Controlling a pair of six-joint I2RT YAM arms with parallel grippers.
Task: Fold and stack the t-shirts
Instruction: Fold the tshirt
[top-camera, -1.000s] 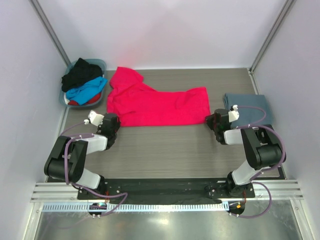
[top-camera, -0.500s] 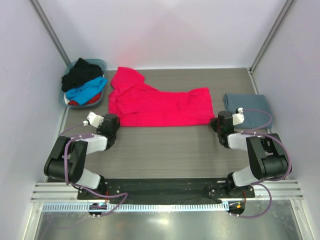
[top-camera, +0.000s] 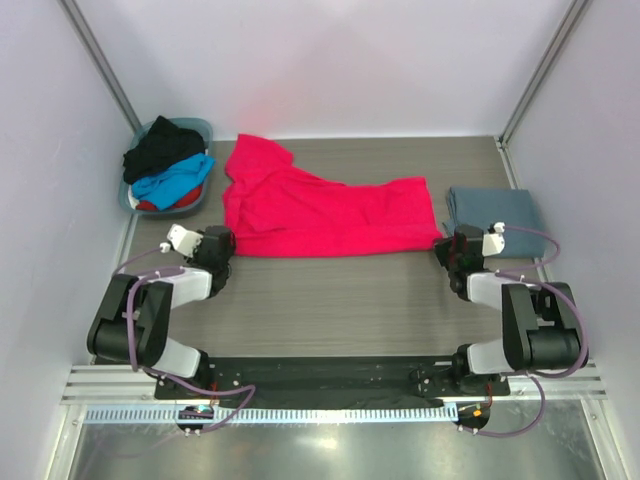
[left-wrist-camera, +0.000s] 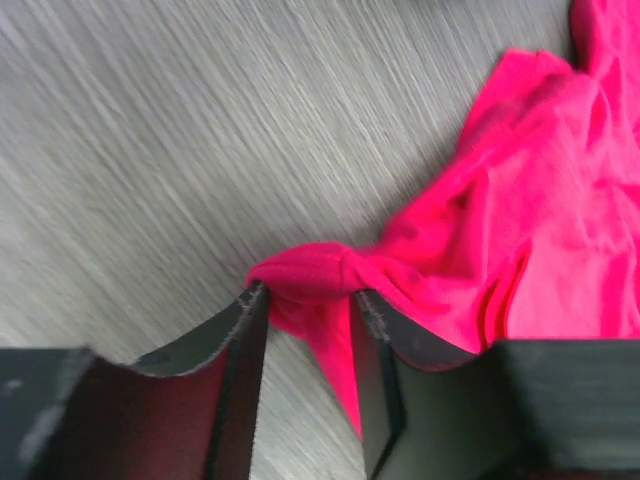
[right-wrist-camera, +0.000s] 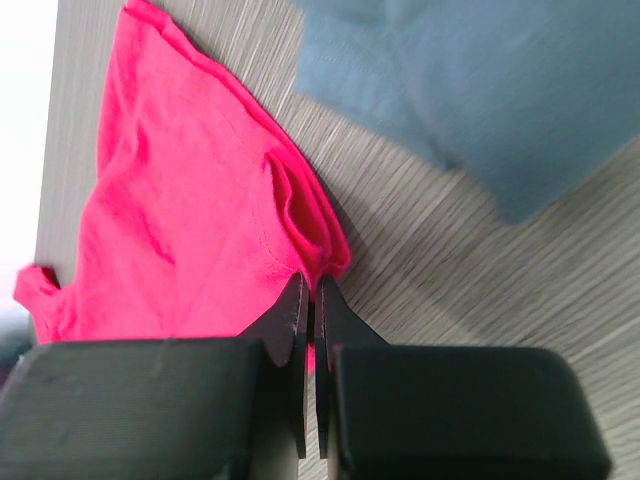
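Note:
A bright red-pink t-shirt (top-camera: 320, 210) lies spread across the middle of the table. My left gripper (top-camera: 222, 243) is at its near left corner, jaws open. A bunched bit of the pink cloth (left-wrist-camera: 310, 275) lies loose between the fingertips of that gripper (left-wrist-camera: 310, 297). At the near right corner my right gripper (top-camera: 447, 248) is shut on the hem. The wrist view shows the pink cloth (right-wrist-camera: 180, 200) pinched at this gripper's (right-wrist-camera: 311, 285) tips. A folded slate grey-blue t-shirt (top-camera: 495, 215) lies just right of it, also visible in the right wrist view (right-wrist-camera: 480, 90).
A blue-grey basket (top-camera: 200, 124) at the back left holds a black shirt (top-camera: 160, 148), a bright blue one (top-camera: 175, 180) and a red one (top-camera: 160, 207). Upright walls close in the table on the left, back and right.
My right gripper closed on the shirt's right hem and drew it rightward, toward the grey-blue shirt. My left gripper opened, letting go of the left corner.

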